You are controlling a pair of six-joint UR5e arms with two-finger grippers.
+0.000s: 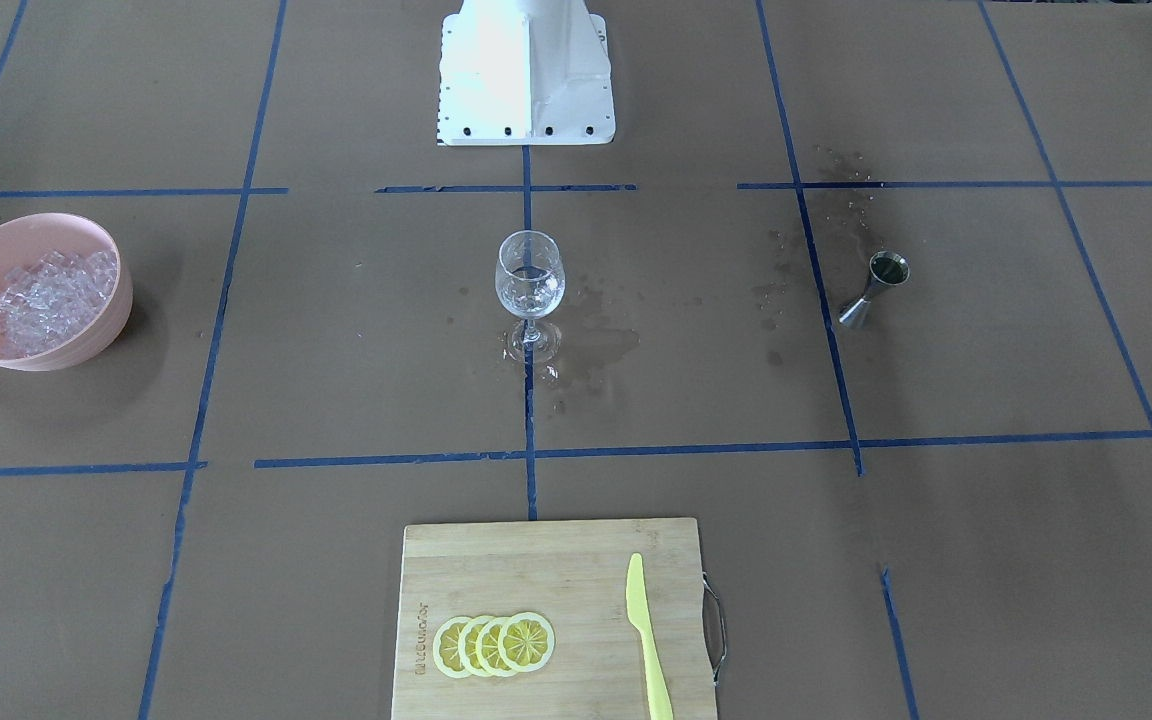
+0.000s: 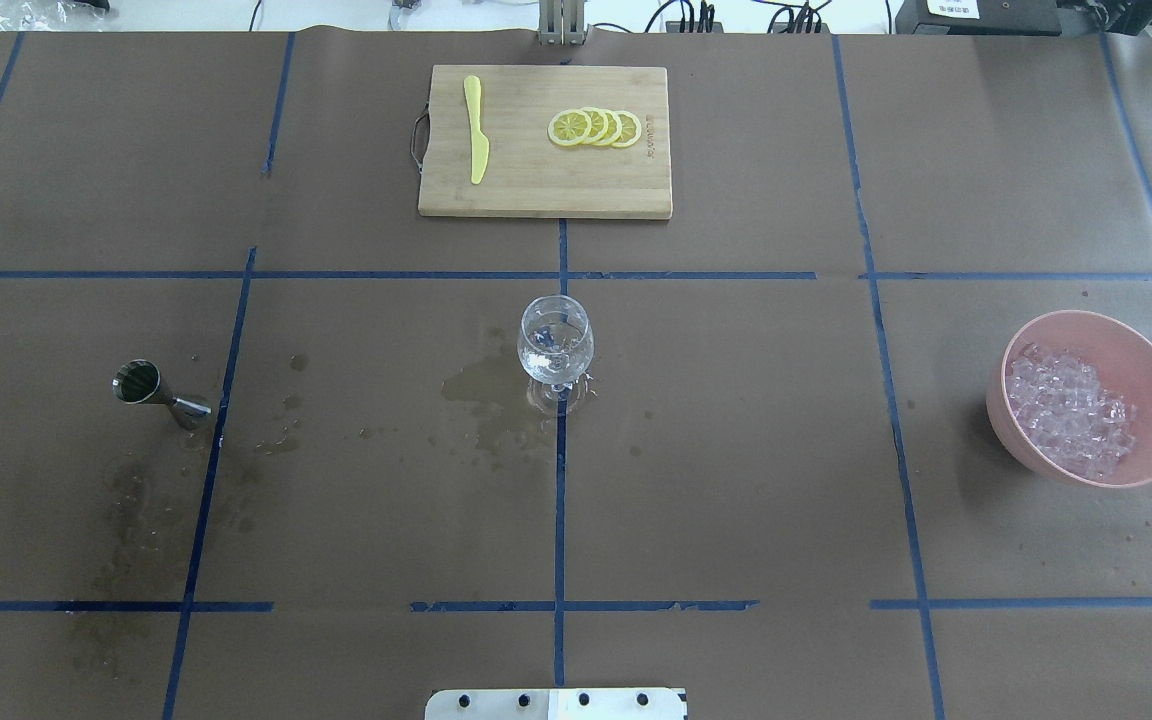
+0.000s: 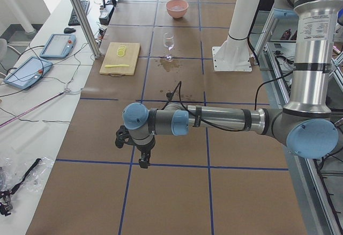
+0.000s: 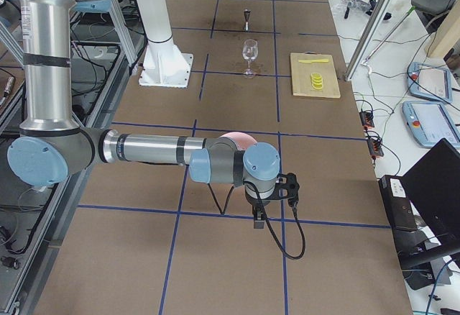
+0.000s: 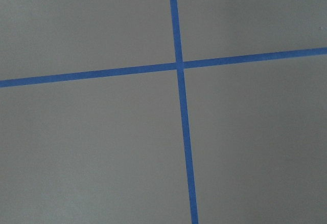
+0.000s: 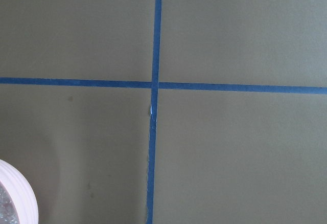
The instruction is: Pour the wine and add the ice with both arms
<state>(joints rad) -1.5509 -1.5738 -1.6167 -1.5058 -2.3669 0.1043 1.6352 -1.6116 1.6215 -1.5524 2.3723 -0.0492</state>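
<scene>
A clear wine glass (image 1: 530, 280) stands upright at the table's middle with a small amount of clear wine (image 2: 555, 352) in its bowl. A pink bowl (image 2: 1004, 420) on the robot's right holds several ice cubes (image 2: 1071, 410). A steel jigger (image 2: 156, 392) stands on the robot's left. Neither arm reaches into the front-facing or overhead views. My left gripper (image 3: 140, 157) hangs over bare paper far from the jigger. My right gripper (image 4: 260, 214) hangs just beyond the bowl (image 6: 20, 198). I cannot tell whether either is open or shut.
A wooden cutting board (image 2: 536, 185) at the far edge carries lemon slices (image 2: 596, 127) and a yellow knife (image 2: 476, 140). Wet stains (image 2: 481, 390) darken the paper around the glass and near the jigger. The white base block (image 1: 524, 70) stands on the robot's side of the glass.
</scene>
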